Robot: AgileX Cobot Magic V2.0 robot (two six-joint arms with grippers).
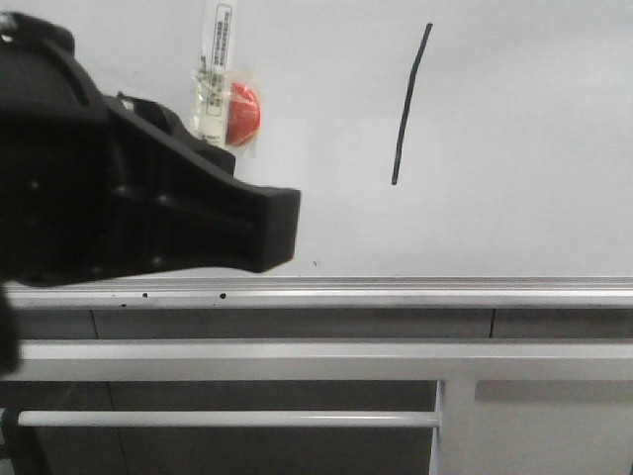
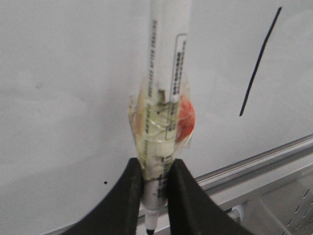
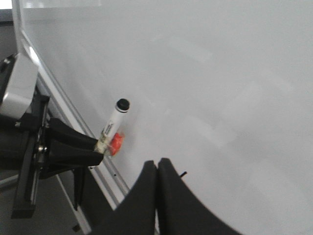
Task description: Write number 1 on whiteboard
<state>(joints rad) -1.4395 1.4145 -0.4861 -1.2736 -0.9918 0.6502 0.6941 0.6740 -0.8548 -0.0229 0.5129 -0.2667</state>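
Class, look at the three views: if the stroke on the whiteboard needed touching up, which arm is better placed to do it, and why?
The left. Its left hand grips the marker, facing the whiteboard beside the number 1. The right hand is shut and holds nothing.

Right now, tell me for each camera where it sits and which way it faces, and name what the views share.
Front view: looks forward at the whiteboard with the number 1; the left arm's black body fills the left.
Left wrist view: on the left arm, facing the board; left gripper fingers clamp the marker.
Right wrist view: on the right arm, looking along the board; right gripper fingers are together, empty.
Shared: all show the marker; front and left wrist show the stroke.
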